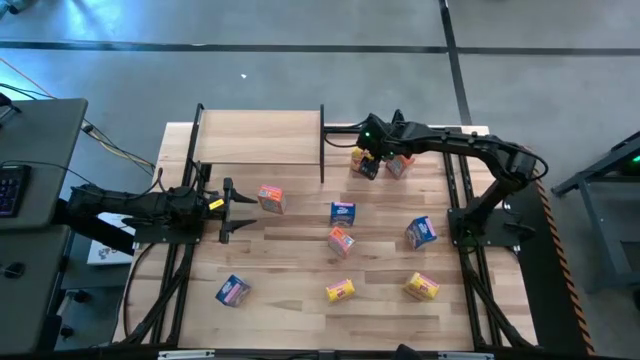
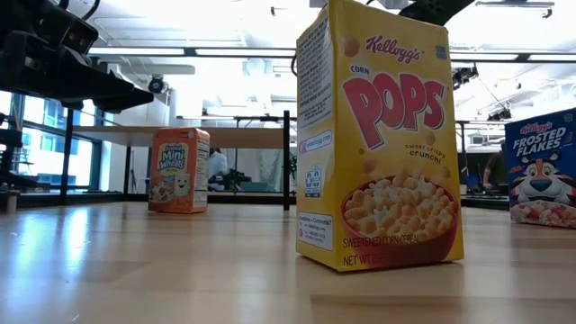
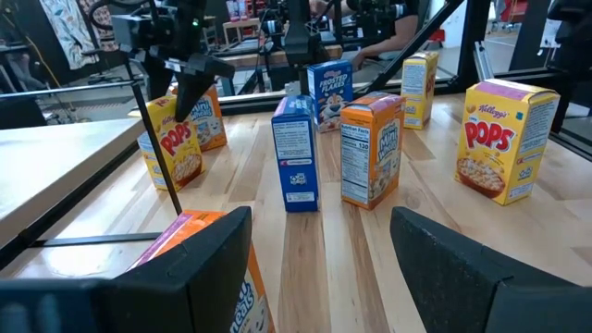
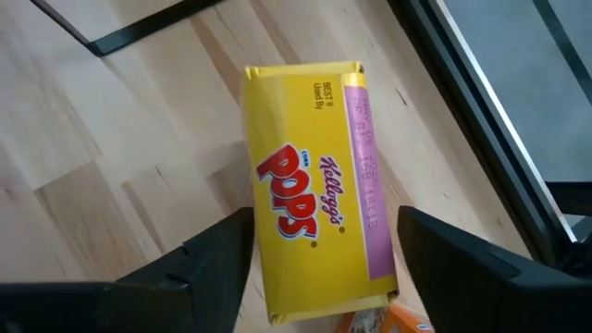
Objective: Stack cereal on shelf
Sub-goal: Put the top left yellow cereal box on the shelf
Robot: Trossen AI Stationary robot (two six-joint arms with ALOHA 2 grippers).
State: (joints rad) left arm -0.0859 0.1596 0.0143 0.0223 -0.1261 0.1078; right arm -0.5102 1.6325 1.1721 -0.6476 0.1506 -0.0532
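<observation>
Right gripper (image 4: pixel 319 250) sits over a yellow Corn Pops box (image 4: pixel 314 185) at the far side of the desk (image 1: pixel 300 290), just right of the shelf (image 1: pixel 260 135); fingers (image 4: pixel 217 254) flank the box on both sides, contact can't be confirmed. An orange box (image 1: pixel 400 165) stands right beside it. Left gripper (image 1: pixel 235 210) hangs at the desk's left, jaws apart and empty, an orange Mini-Wheats box (image 1: pixel 270 198) just in front.

Desk is light planked wood, black frame rails at both sides; grey floor around it. Low view shows a bright room with windows and ceiling lights.

Shelf board is bare wood with black posts, no cereal on it. Other boxes scattered mid-desk: a Frosted Flakes box (image 1: pixel 343 212), another orange one (image 1: pixel 340 241), blue boxes (image 1: pixel 420 232), (image 1: pixel 232 290), yellow ones (image 1: pixel 340 290), (image 1: pixel 421 287).

Readable: "Kellogg's Corn POPS", "sweet crispy crunch", "Frosted Flakes", "Mini-Wheats".
</observation>
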